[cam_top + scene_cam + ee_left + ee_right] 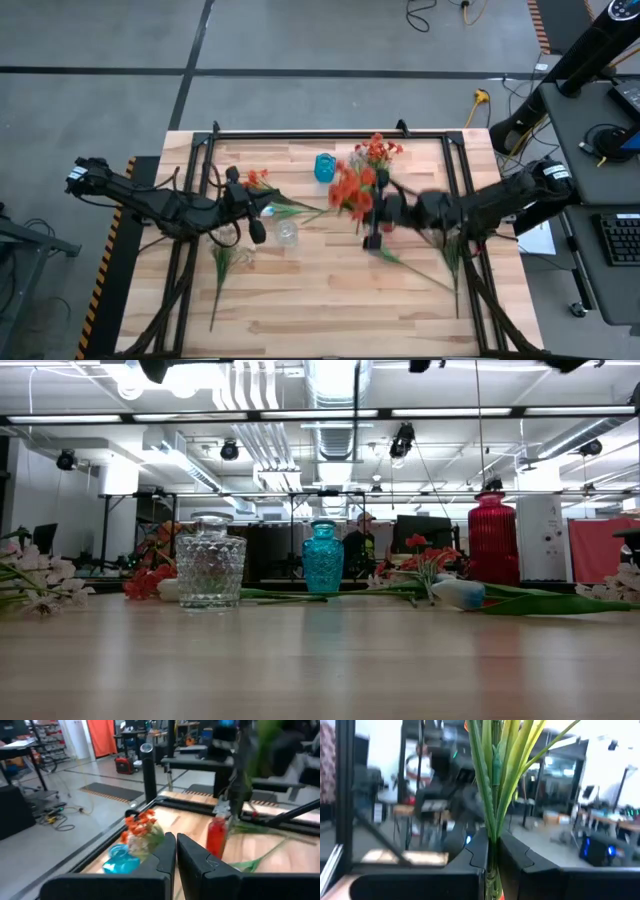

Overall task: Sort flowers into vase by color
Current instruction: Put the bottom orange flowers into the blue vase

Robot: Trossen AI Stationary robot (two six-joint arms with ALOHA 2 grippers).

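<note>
Flowers lie scattered over the worktop: an orange-red spray (352, 188) is pinched by its green stems (495, 780) between the pressed-together fingers of the right gripper (492, 851), raised above the middle of the worktop, just beside the teal vase (324, 167) that stands near the far edge. A second orange-red cluster (378, 150) lies at the far edge beyond it, and a smaller one (257, 179) lies left of the teal vase. A pale pink-white bunch (222, 262) with a long stem lies toward the near left corner, and a white bud (459, 594) on a green stem rests right of centre in the low view. The left gripper (176, 851), fingers pressed together on nothing, hangs over the left half of the worktop near the clear glass vase (286, 233). A red vase (492, 540) stands upright on the right side in the low view. The worktop (330, 300) is pale wooden planking edged by a black frame (330, 133), with yellow-black hazard tape (104, 268) along its left side. Around it is grey floor (110, 100) with loose cables (480, 100), a desk with a keyboard (620, 238) to the right, and behind, a workshop hall with ceiling strip lights (450, 412) and a person (357, 545) seated far back.
</note>
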